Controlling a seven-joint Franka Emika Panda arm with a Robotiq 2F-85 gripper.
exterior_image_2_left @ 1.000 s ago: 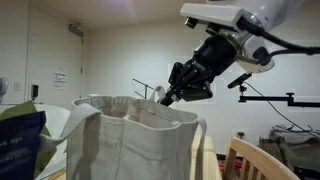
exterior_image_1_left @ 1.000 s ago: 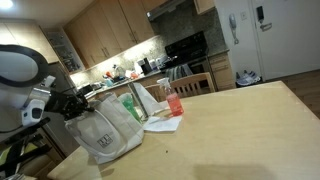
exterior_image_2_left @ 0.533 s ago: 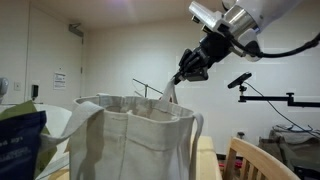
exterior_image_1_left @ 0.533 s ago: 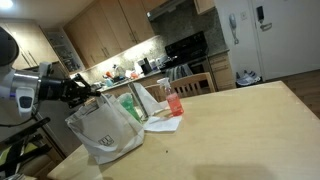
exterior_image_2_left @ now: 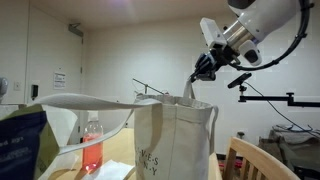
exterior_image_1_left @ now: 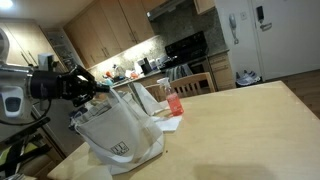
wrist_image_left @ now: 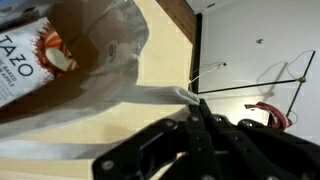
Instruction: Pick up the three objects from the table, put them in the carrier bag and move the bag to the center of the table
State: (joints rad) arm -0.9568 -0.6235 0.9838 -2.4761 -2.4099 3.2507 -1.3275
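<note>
My end effector [exterior_image_2_left: 198,74] is clamped shut on a handle [exterior_image_2_left: 189,90] of the carrier bag [exterior_image_2_left: 175,140]. The bag stands upright on the table [exterior_image_1_left: 240,130], mouth up, long axis vertical. It holds a TAZO carton.

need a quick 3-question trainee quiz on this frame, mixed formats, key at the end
1. Multiple choice: the gripper is shut on A) the handle of the carrier bag; B) a spoon; C) nothing.
2. True or false: the pink-red bottle stands on the table, outside the bag.
3. Fill in: in the wrist view, the carton at top left reads ____.
Key: 1 A; 2 true; 3 TAZO.
</note>
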